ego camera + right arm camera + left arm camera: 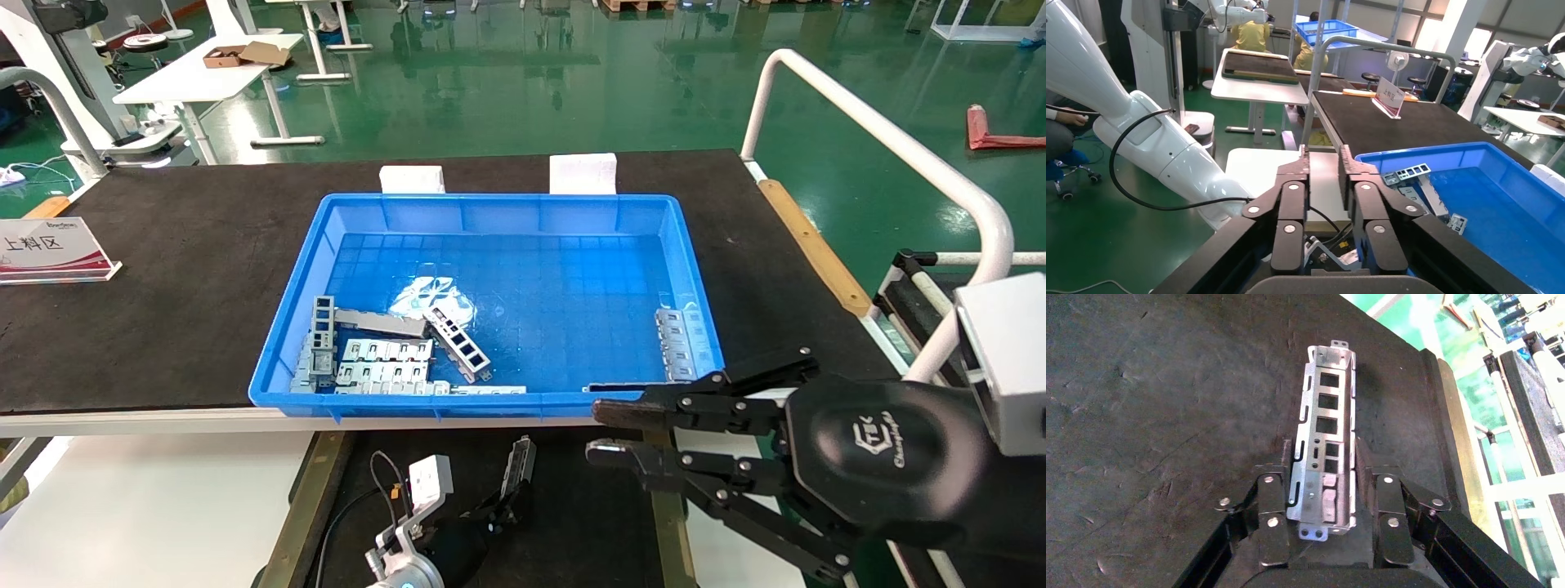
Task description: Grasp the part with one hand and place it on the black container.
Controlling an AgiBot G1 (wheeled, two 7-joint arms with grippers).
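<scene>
The fingers (1270, 496) of the left gripper (1324, 487) pinch the long silver-grey metal channel strip with rectangular cutouts (1324, 438) near one end, over the matte black floor of the wide shallow tray (1168, 416). The strip looks light, stiff and rather slippery, so holding its raised side edges seems sensible. The right gripper (609, 431) waits beside the blue plastic bin (490, 204), fingers slightly apart and empty.

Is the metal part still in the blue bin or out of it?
Out. The left hand grips the part over the black container, below the blue bin.
</scene>
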